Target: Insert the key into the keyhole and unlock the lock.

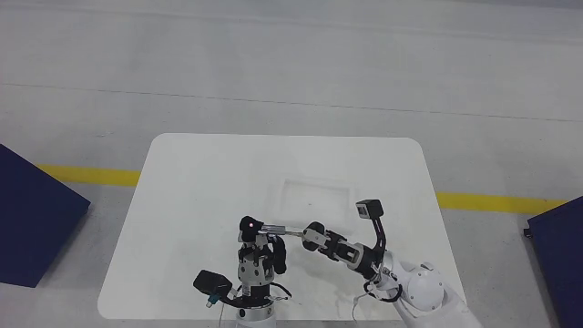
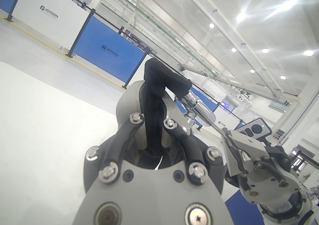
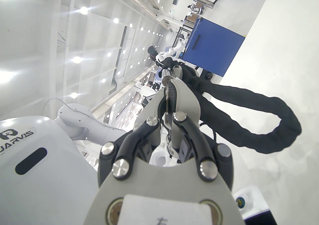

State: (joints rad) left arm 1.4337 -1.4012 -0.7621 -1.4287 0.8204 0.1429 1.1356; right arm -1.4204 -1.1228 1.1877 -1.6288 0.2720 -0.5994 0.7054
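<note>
The lock is a chrome cylinder point(image 2: 200, 109) on a black fabric-covered cable point(image 2: 155, 91). My left gripper point(image 2: 152, 97) is shut on that cable and holds the lock above the table's near edge point(image 1: 264, 229). My right gripper point(image 3: 170, 84) is shut on the thin metal key point(image 3: 167, 97). The key's tip sits at the keyhole in the cylinder's end face point(image 3: 165, 79). In the left wrist view the key's shaft point(image 2: 217, 128) runs from the right gripper point(image 2: 228, 136) into the cylinder. The cable's loop point(image 3: 279, 121) hangs beside the left gripper. From above, both grippers point(image 1: 260, 241) point(image 1: 307, 233) meet, key point(image 1: 290, 231) between them.
The white table point(image 1: 200, 200) has rounded corners, and a faint square outline point(image 1: 314, 202) marks its middle. Dark blue barriers point(image 1: 27, 219) stand on the floor past its left and right sides. Both arms are crowded at the near edge.
</note>
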